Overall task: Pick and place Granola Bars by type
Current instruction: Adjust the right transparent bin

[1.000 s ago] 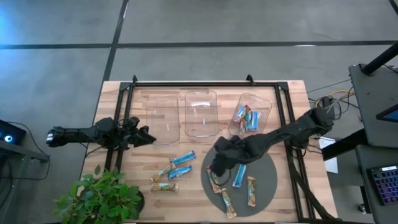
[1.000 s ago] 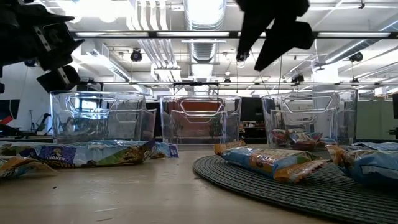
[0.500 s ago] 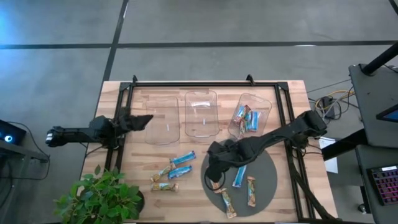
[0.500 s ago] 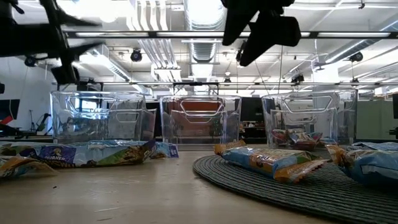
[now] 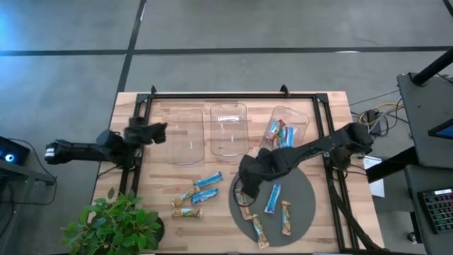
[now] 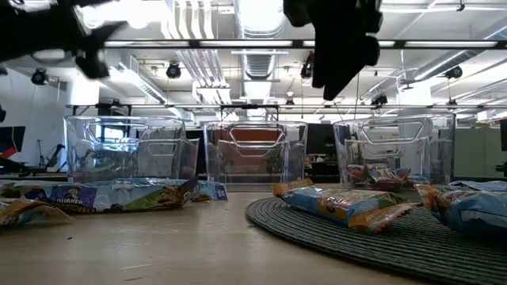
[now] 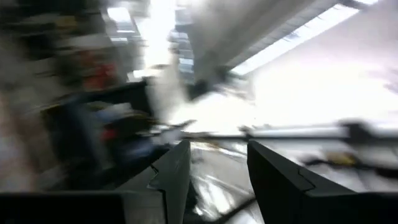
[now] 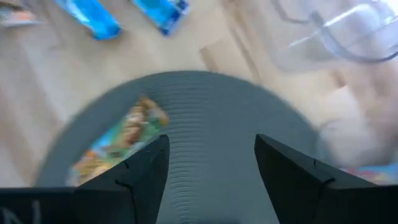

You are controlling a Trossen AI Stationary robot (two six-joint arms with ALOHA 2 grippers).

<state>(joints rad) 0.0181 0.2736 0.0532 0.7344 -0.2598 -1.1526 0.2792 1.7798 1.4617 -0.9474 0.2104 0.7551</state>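
Several Granola Bars (image 5: 272, 199) lie on a round grey mat (image 5: 304, 205). Others sit on bare wood and in the right clear tray (image 5: 296, 122). Right gripper (image 8: 211, 158), fingers wide and empty, hovers over the mat; it should centre on one bar. Left gripper (image 7: 214, 168), fingers parted, swings upward at the table's left edge. One wrapper possibly reads "Quaker".

We look straight down on the table (image 5: 163, 106); our low view faces level, sharing the trays (image 6: 255, 152).

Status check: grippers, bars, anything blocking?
Right gripper open, empty, over grey mat, a tan bar ahead. Left gripper open by left tray. Several bars in right tray; rest loose. Nothing blocking.
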